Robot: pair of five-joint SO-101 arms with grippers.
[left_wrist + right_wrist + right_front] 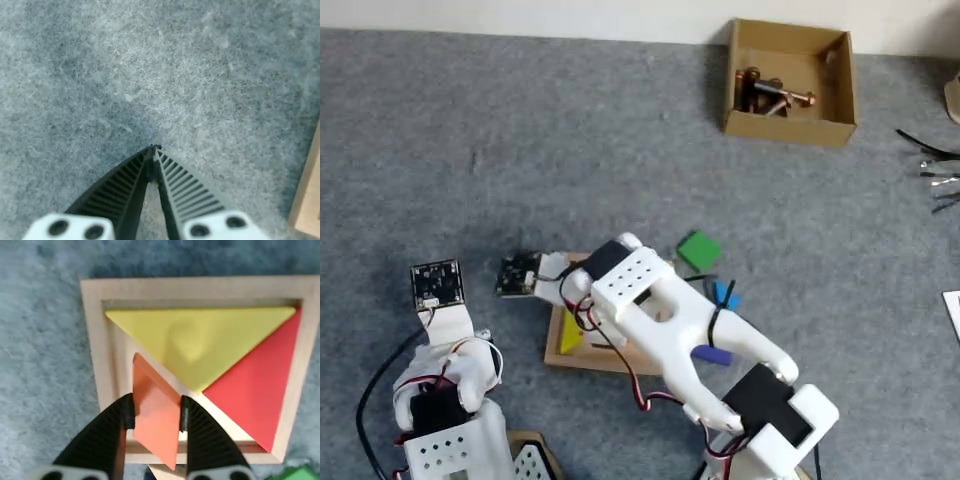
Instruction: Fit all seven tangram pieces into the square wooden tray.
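Square wooden tray (95, 340): two pieces are already seated in it. The yellow triangle (200, 340) is laid along one side and the red triangle (255, 390) is fitted next to it, edges touching. The orange parallelogram (155, 435) is clamped btwn the fingers of the right gripper (156, 410), over the tray's bare corner w/ one tip poking out past the rim (can't be told if it's resting on the wood or held off it). In the high view a green piece (699, 250) and a blue piece (724, 295) can be seen on the grey mat (520, 150) just beside the tray, outside it. The left gripper (152, 150) is closed on nothing, tips pressed together, over bare mat w/ the tray's edge off to one side. A cardboard box (785, 128) w/ metal bits (770, 95) in it is parked well apart, at the far side.
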